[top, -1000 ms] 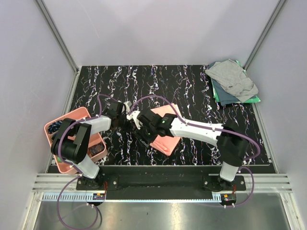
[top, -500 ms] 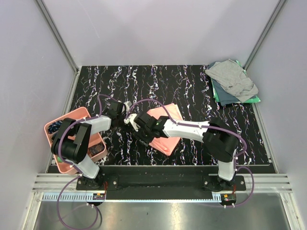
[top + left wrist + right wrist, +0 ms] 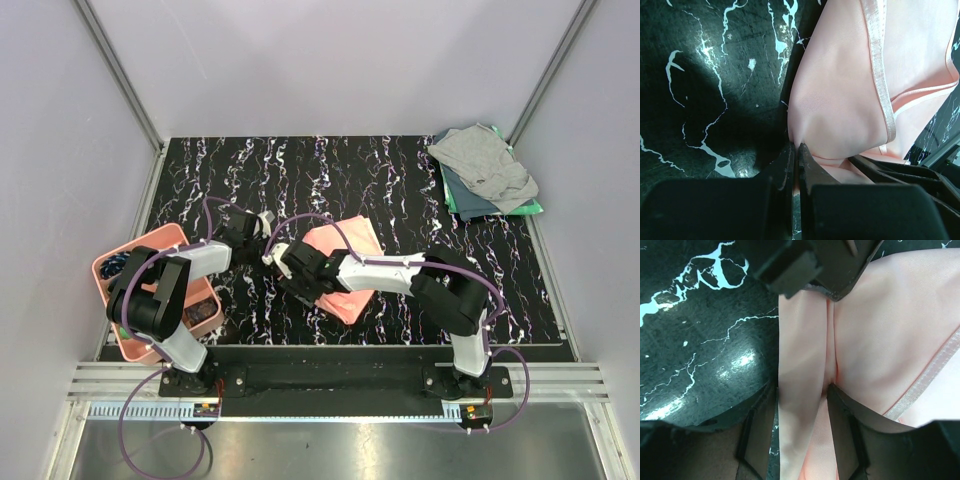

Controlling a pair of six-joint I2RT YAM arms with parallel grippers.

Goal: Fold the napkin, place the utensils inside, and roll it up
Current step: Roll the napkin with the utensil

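Napkin (image 3: 347, 243), salmon-pink, lies partly folded on the black marbled table (image 3: 420, 180), left of centre and in its near half, between the two arms. It is well apart from the grey cloth (image 3: 485, 165) and green cloth (image 3: 527, 208) at the far right corner, and near but not touching the pink tray (image 3: 135, 240) at the left edge.

The left gripper (image 3: 796, 146) is clenched on a puckered fold at the napkin's left edge, its fingertips pressed together on the cloth. The right gripper (image 3: 802, 397) straddles a raised ridge of the same cloth, with a finger beside each flank, and is closing but does not yet grip it. The two grippers sit just beside one another at that edge.

The step in hand is judged to be the fold. To do it well:
- Both pinches stay on one edge.
- They rise only enough to clear the table.
- They travel together at an equal pace so the carried edge lands square on the opposite one.
- Uneven pull would skew the fold, and the crowded fingers risk collision.

In the top view the long axis runs roughly from the near edge toward the far edge, slightly tilted. In the left wrist view the satin hem (image 3: 879, 60) runs away from the fingers.
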